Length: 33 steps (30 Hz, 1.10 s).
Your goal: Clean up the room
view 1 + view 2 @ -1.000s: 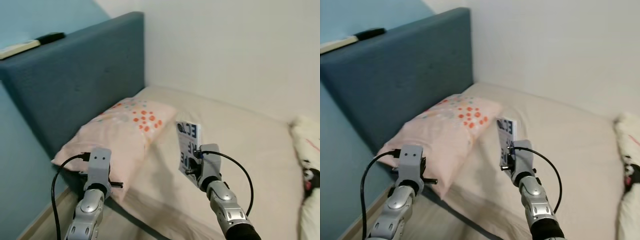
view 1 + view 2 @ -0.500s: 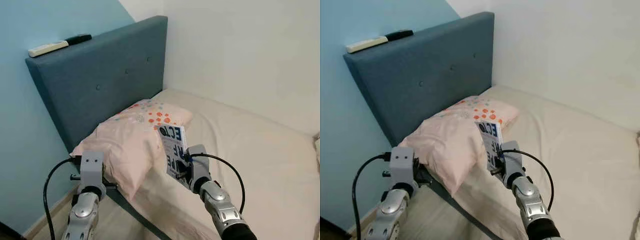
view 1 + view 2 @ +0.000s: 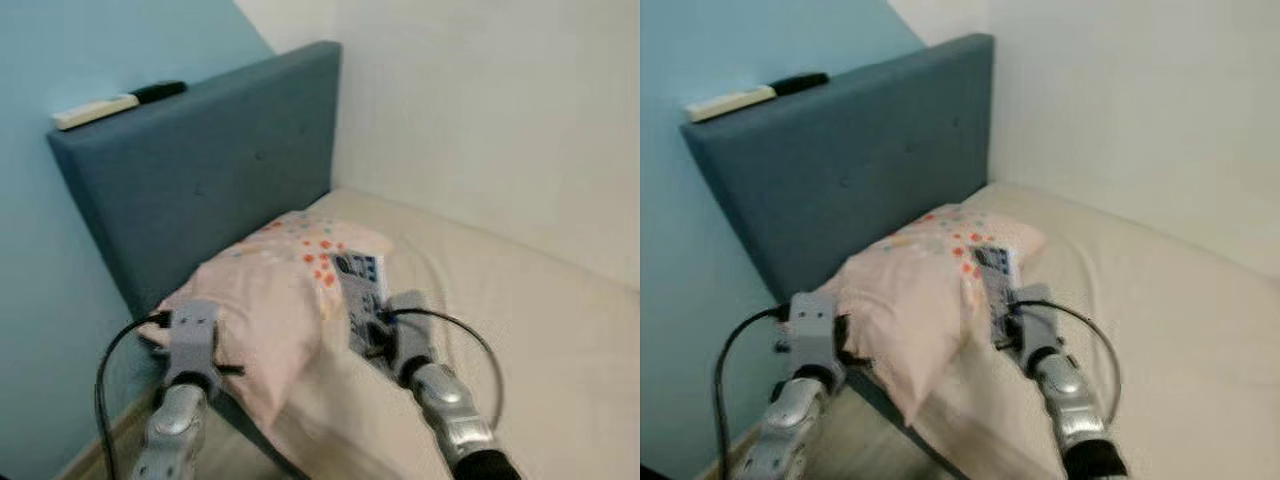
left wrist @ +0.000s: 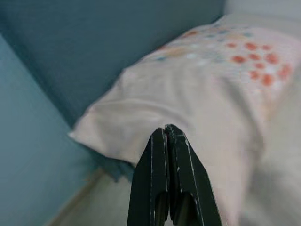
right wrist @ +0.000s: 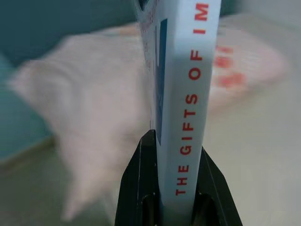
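Above the beige bed [image 3: 540, 300], beside a soft pink dotted pillow [image 3: 270, 300] and padded blue headboard [image 3: 200, 170], we see the right gripper [image 5: 171, 155] clamped on a slim, pale-blue book [image 5: 181, 94], upright, its spine lettered red. The left gripper [image 4: 167, 134], fingers pressed together, points at the pillow.

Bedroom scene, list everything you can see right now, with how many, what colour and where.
book: one, light blue with red spine lettering, held upright over the bed beside the pillow
pillow: one, pale pink with orange and blue dots, at the head of the bed
bed: one, cream sheet, against the white wall
headboard: one, dark blue, upholstered
remotes: two, one white and one black, on top of the headboard
left gripper: black, shut, empty, near the pillow's corner
right gripper: black, shut on the book
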{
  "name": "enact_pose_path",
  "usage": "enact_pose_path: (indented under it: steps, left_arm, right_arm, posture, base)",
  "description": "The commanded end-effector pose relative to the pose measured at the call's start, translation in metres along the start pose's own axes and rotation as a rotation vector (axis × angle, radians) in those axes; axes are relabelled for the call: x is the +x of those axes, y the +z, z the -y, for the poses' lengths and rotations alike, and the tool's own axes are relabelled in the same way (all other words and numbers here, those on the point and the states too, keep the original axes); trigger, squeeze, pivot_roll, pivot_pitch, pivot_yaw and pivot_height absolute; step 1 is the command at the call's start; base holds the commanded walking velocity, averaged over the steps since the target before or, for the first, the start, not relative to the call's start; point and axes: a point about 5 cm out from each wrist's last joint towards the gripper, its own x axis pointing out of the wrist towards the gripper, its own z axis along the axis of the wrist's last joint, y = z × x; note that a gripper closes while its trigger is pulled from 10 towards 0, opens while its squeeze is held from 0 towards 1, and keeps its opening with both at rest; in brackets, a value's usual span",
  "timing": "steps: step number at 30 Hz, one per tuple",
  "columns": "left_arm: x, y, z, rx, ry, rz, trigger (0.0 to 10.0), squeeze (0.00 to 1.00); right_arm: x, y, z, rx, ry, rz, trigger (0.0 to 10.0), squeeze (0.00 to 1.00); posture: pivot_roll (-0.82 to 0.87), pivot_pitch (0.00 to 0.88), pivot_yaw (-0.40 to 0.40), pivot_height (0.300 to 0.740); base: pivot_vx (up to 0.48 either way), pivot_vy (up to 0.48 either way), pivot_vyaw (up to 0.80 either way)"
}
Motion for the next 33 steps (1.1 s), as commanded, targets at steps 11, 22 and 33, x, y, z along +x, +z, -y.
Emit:
enact_pose_path:
  steps: [11,22,33]
  left_arm:
    - [-0.0012,-0.0016,0.0061,0.015,-0.028,0.000,10.0,0.00]
    - [0.0020,-0.0024,0.0076,0.043,-0.049,-0.015,10.0,0.00]
    - [0.0013,-0.0052,0.0113,0.035,-0.079,-0.036,10.0,0.00]
  right_arm:
    - [-0.0029,0.0007,0.0104,-0.002,-0.035,0.001,10.0,0.00]
    - [-0.0019,0.0002,0.0071,0.012,-0.034,0.000,10.0,0.00]
    - [-0.0040,-0.0026,0.0084,0.035,-0.053,-0.006,10.0,0.00]
  posture:
    - [-0.01,0.077,-0.037,0.740]
    - [0.00,0.068,-0.030,0.740]
    - [-0.01,0.060,-0.023,0.740]
  base:
    - [0.000,0.000,0.00]
    - [0.000,0.000,0.00]
    - [0.000,0.000,0.00]
